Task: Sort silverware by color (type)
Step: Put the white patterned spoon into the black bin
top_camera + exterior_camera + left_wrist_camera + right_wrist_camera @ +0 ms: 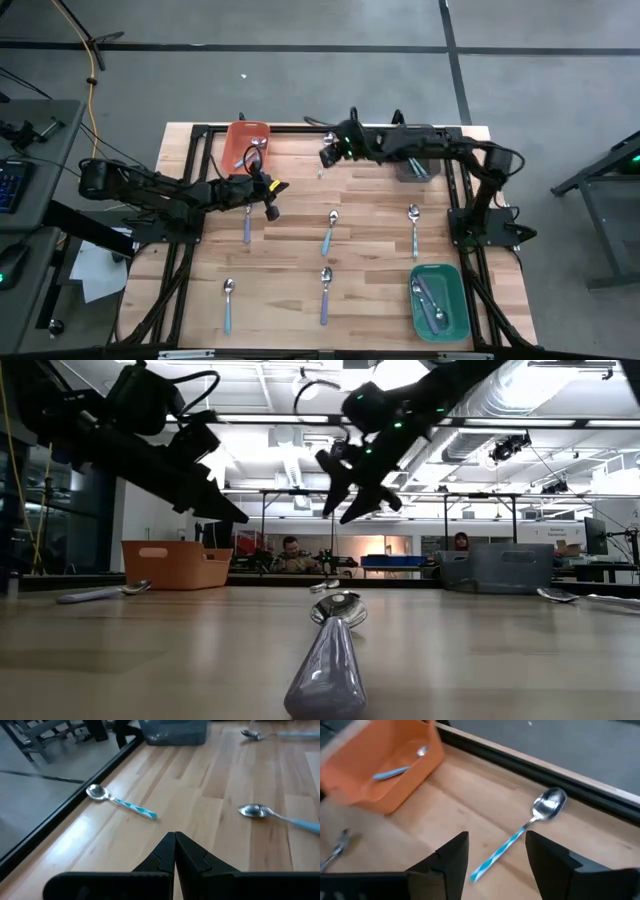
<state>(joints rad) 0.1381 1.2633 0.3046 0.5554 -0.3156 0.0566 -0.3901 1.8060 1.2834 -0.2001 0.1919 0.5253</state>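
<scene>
Spoon (522,837) with teal striped handle lay flat just ahead of our right gripper (497,852), in line with its wide-spread jaws. We judged it light, stiff, slippery; mid-handle safest hold. Left gripper (175,851) closed, empty.

Pale planked wood on the bench (470,805), smooth with a soft sheen. Striped spoon (520,837): mirror-bright metal bowl, glossy teal-and-white handle. Orange bin (385,775) looks smooth matt plastic. Right gripper (497,857) fingers, matt black plastic.
</scene>
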